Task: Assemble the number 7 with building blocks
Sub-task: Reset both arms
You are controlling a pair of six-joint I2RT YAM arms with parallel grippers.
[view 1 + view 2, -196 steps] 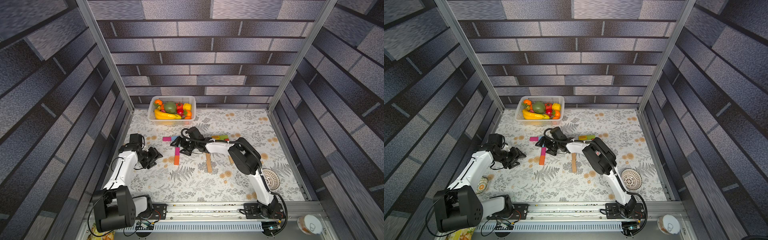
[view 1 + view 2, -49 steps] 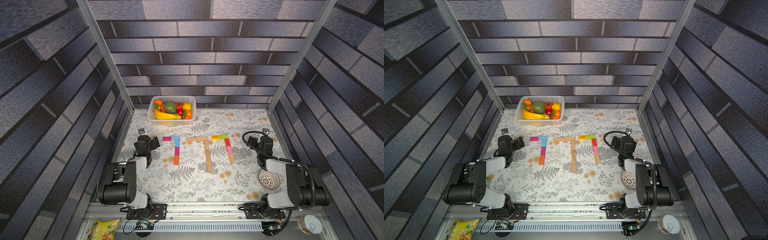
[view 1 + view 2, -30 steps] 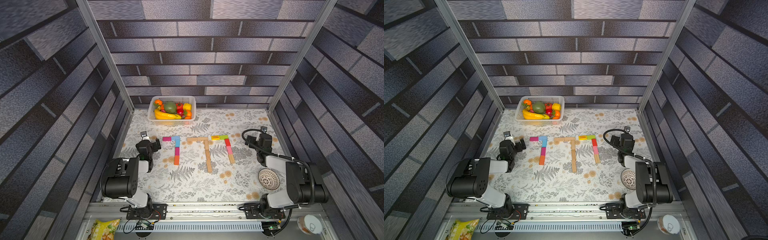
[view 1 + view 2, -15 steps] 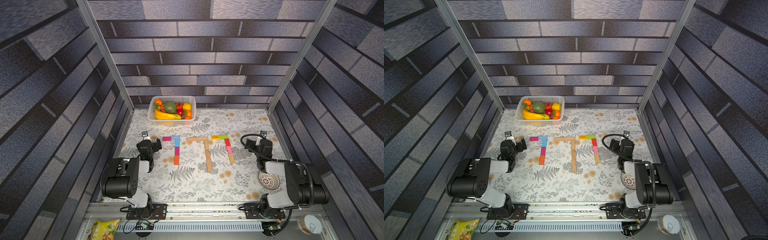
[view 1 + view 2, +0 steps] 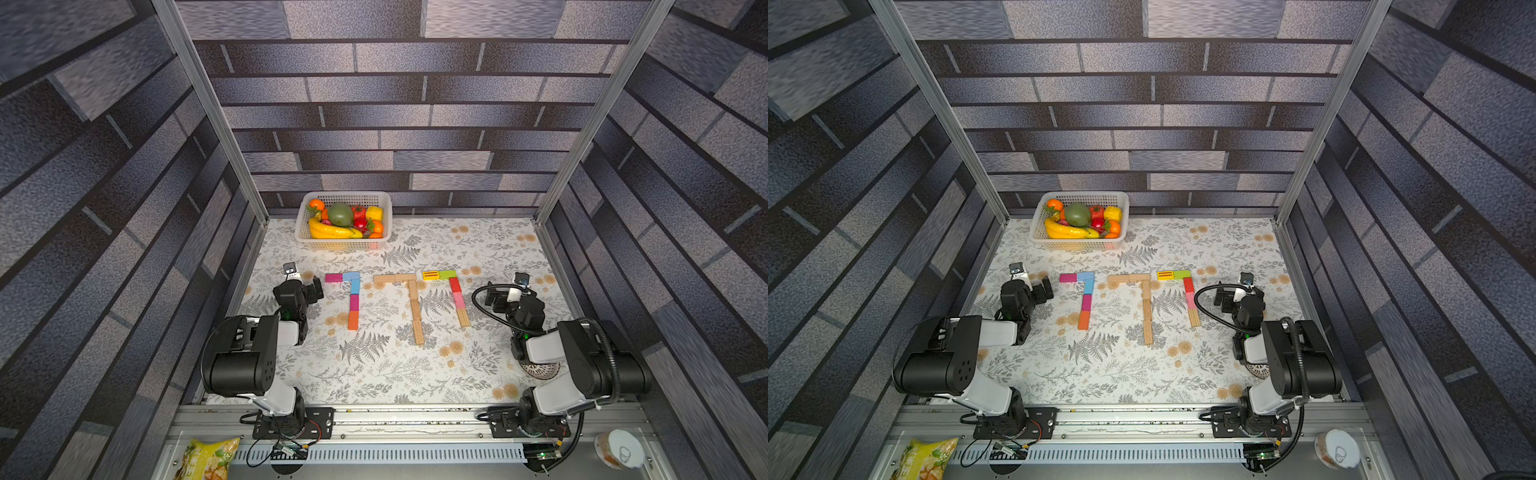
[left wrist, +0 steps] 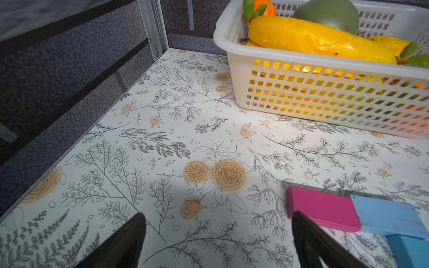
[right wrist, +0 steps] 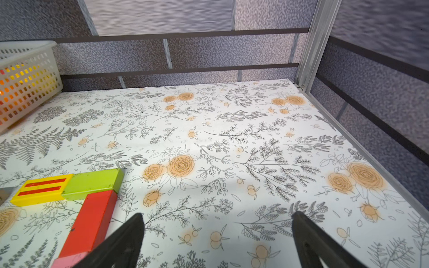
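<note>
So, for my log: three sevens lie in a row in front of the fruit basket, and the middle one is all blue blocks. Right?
No: the middle seven is plain tan wood, as both top views show. The row of three before the fruit basket is right.

Grey brick-patterned walls (image 5: pixel 395 124), floral tabletop (image 5: pixel 374 374)

Three block sevens (image 5: pixel 414 309) lie side by side on the desk (image 5: pixel 374 374), the basket (image 5: pixel 340 245) at twelve o'clock from the leftmost.
</note>
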